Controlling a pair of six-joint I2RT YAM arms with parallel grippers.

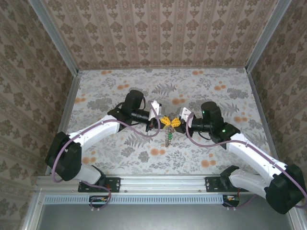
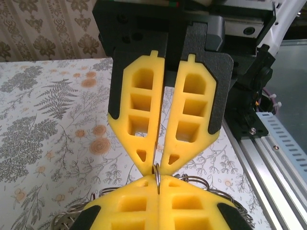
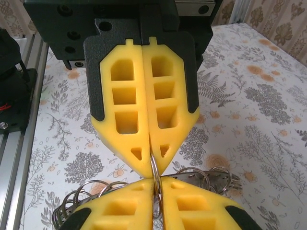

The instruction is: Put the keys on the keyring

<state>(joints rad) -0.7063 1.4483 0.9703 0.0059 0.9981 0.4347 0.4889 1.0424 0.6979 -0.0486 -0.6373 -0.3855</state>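
Keyring (image 3: 154,178) up over the middle of the table (image 1: 206,91), edge-on between both grippers. We see left gripper (image 3: 151,167) fingers together, pinching it. Right gripper (image 2: 157,167) fingers narrowly parted around it, grip unclear. Bunch of rings (image 1: 168,139) dangles below.

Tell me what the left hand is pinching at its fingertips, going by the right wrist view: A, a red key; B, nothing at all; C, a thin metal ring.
C: the left hand has its yellow fingers pressed together, and a thin metal ring stands on edge out of the closed tips.
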